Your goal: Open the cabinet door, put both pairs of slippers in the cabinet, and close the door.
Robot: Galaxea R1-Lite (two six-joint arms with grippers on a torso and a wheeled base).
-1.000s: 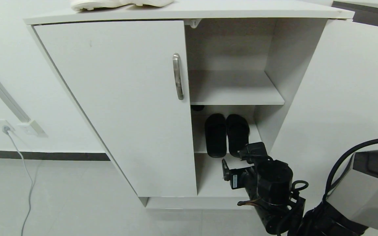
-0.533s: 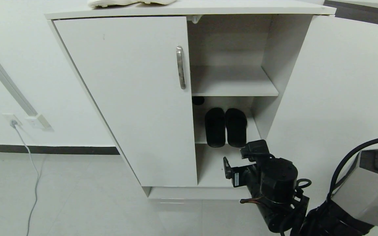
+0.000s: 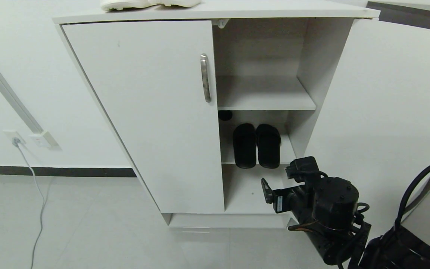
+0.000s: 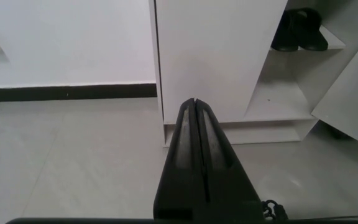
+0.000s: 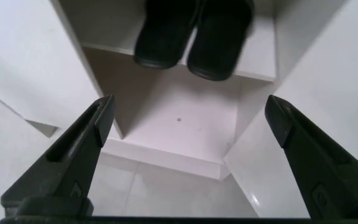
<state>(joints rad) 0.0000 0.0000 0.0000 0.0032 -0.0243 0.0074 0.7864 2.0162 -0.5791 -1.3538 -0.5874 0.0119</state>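
The white cabinet has its right door swung open and its left door closed. A black pair of slippers sits side by side on the middle shelf, also seen as black slippers. A cream pair of slippers lies on the cabinet top. My right gripper hangs open and empty just in front of the lower compartment, below the black pair; its fingers stand wide apart. My left gripper is shut on nothing, above the floor, well back from the closed door.
The top shelf and bottom compartment are bare. A small dark object sits behind the black pair. The left door has a metal handle. A wall socket with a cable is far left.
The head camera has shifted, so the cabinet sits further right and higher in the picture. My right gripper has drawn slightly to the right, away from the shelf with the black slippers, still open.
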